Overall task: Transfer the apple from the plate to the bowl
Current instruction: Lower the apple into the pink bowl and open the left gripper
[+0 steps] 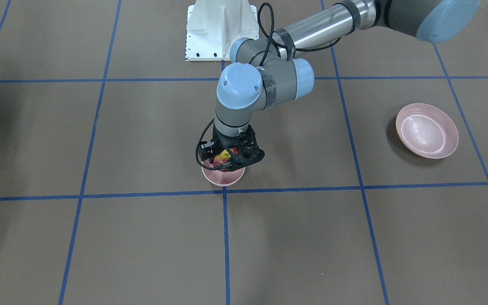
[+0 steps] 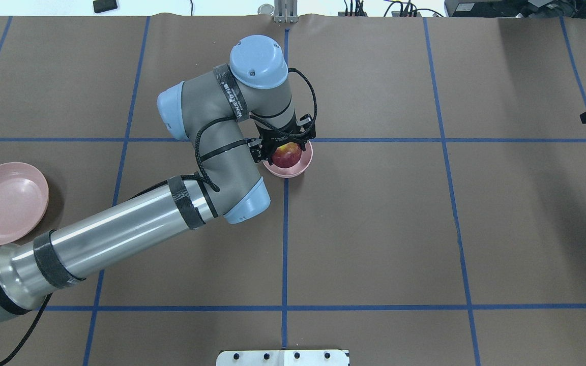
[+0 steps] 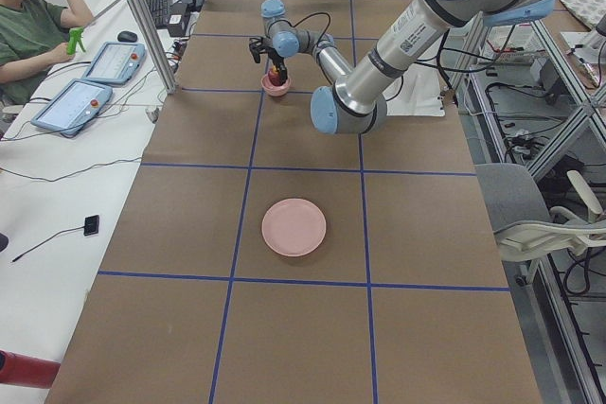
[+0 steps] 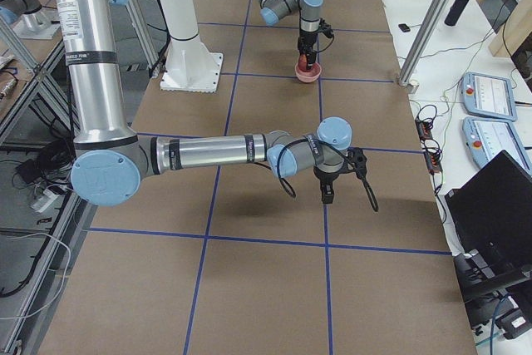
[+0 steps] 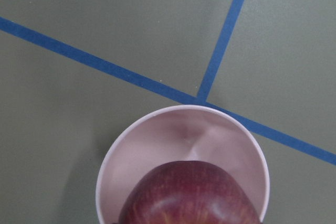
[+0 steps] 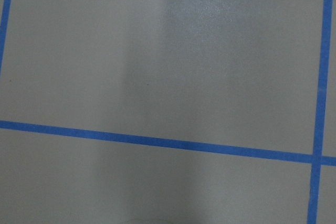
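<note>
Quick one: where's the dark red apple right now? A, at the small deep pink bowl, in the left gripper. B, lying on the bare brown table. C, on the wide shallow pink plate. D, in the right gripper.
A: the dark red apple is at the small deep pink bowl, between the fingers of the left gripper, while the wide shallow pink plate lies empty.

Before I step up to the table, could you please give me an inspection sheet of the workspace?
Surface: brown table, blue tape grid.
Job's things: apple at the bowl's mouth; plate empty, apart.
Clutter: nothing seen.
Grippers: left gripper straddles apple, grip unclear; right gripper hangs over the table, state unclear.
Cables: black cable loops along left wrist.
Surroundings: operator seated beside table, with pendants.
</note>
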Controlling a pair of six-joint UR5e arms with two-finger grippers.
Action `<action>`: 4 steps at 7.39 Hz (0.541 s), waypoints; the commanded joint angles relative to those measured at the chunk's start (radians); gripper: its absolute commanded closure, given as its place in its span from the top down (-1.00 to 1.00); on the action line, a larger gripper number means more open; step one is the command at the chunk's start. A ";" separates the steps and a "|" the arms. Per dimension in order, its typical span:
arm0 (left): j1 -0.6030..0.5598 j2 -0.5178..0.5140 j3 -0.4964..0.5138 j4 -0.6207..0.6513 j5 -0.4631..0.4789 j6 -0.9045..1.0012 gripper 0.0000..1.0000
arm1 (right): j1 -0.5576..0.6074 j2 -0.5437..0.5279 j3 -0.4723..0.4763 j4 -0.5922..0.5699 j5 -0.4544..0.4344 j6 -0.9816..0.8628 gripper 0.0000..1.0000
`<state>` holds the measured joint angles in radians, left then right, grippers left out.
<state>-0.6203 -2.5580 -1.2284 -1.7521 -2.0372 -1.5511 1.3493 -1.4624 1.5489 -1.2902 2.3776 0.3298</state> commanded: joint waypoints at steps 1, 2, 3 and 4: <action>0.001 0.001 0.009 -0.001 0.000 0.000 -1.00 | 0.002 0.002 0.003 -0.001 0.000 0.000 1.00; 0.001 -0.001 0.009 -0.001 0.000 0.000 -1.00 | 0.002 0.002 0.006 -0.001 0.000 0.000 1.00; 0.001 -0.001 0.010 -0.001 0.000 0.000 -1.00 | 0.002 0.004 0.007 -0.001 0.000 0.000 1.00; 0.002 -0.004 0.010 -0.003 0.000 -0.001 -1.00 | 0.002 0.005 0.005 -0.001 -0.001 0.002 1.00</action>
<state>-0.6192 -2.5594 -1.2188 -1.7537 -2.0371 -1.5511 1.3514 -1.4590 1.5545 -1.2915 2.3774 0.3301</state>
